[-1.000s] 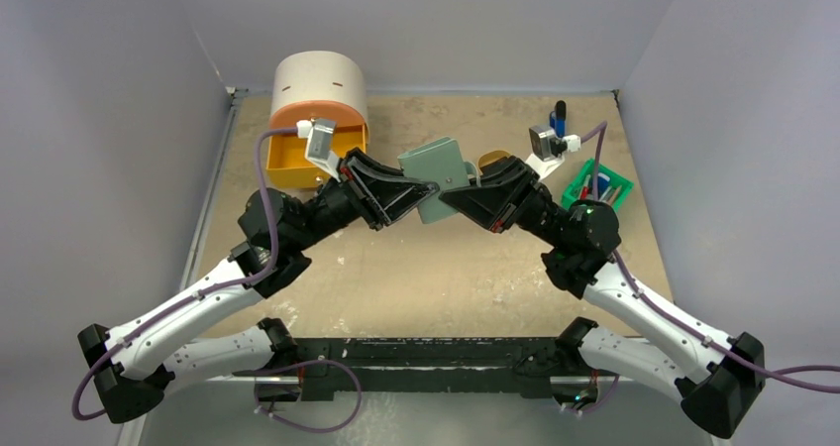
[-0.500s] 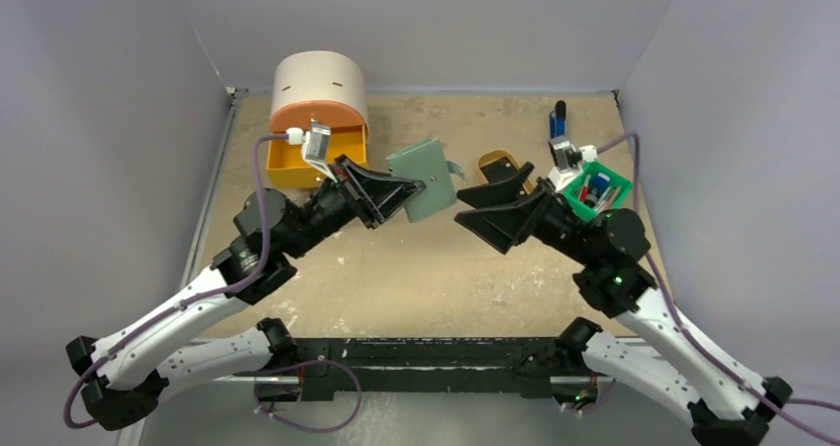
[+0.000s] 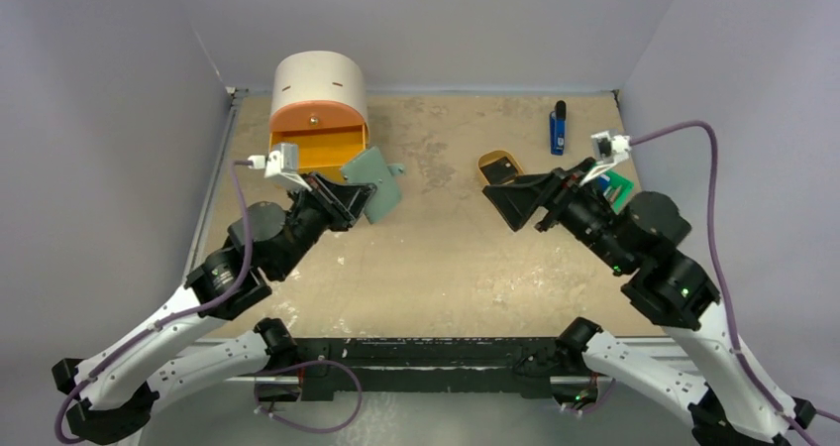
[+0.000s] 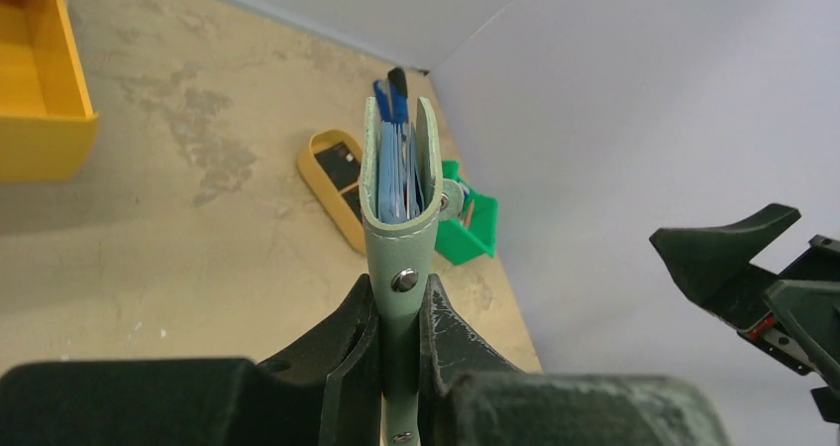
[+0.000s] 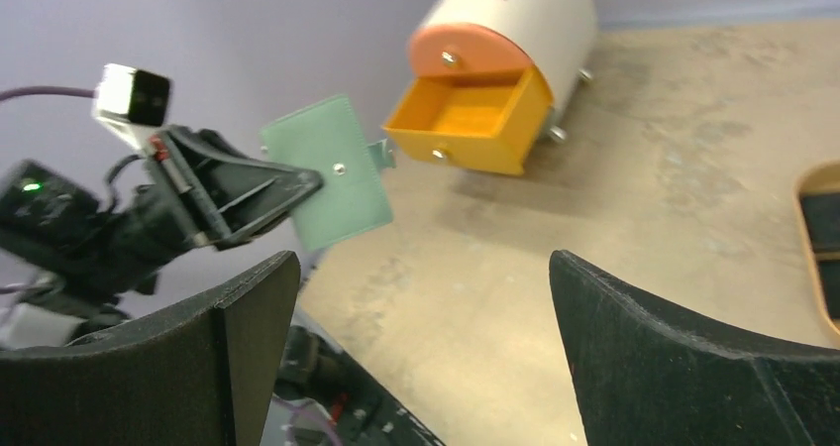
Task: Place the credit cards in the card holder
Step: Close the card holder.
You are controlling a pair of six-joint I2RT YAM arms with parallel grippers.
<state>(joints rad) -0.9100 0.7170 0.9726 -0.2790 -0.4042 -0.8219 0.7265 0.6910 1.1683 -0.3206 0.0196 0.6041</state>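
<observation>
Three walls [image 3: 446, 20], scuffed tan table [image 3: 446, 258]; left jaws clamp card holder [image 3: 374, 182], right jaws spread.

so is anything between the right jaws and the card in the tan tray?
Nothing visible. The right jaws stand open just on the near side of the tan tray, and the black credit card lies uncovered in it. The card holder is clamped in the left jaws, off to the left by the orange drawer, well out of that path.

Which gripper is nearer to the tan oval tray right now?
Right. The right gripper, open, is just on the near side of the tan oval tray. The left gripper is well to its left, by the orange drawer, shut on the card holder.
</observation>
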